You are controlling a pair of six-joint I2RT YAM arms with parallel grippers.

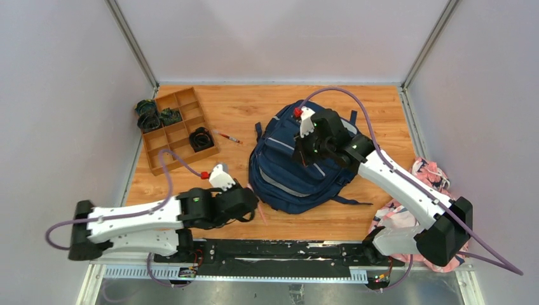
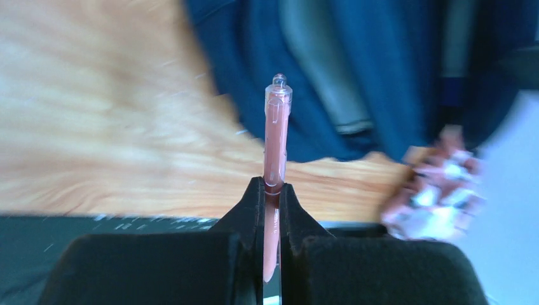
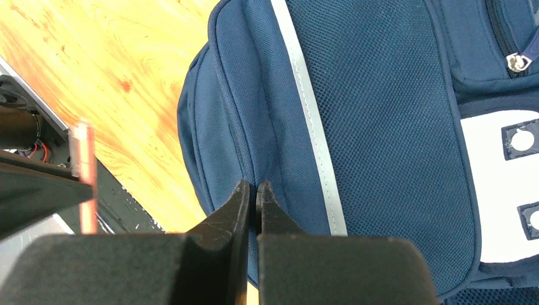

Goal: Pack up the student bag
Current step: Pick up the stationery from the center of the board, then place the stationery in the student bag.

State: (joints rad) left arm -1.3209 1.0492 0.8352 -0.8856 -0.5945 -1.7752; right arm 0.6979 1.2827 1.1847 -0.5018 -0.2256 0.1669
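Observation:
The student bag (image 1: 289,175), navy blue with grey stripes, lies flat in the middle of the wooden table. My left gripper (image 1: 254,204) is at the bag's near left corner, just off the fabric. It is shut on a pink pen (image 2: 276,136) that sticks out forward toward the bag (image 2: 394,76). My right gripper (image 1: 304,151) is over the bag's middle. Its jaws are closed on a raised seam fold of the bag's fabric (image 3: 381,127), left of a grey stripe (image 3: 314,127). The pink pen also shows at the left of the right wrist view (image 3: 82,168).
A wooden divider tray (image 1: 163,157) with dark items stands at the back left. A red-tipped pen (image 1: 227,136) lies beside it. A pink-and-navy cloth bundle (image 1: 416,197) lies at the right edge under my right arm. The black rail (image 1: 279,251) runs along the near edge.

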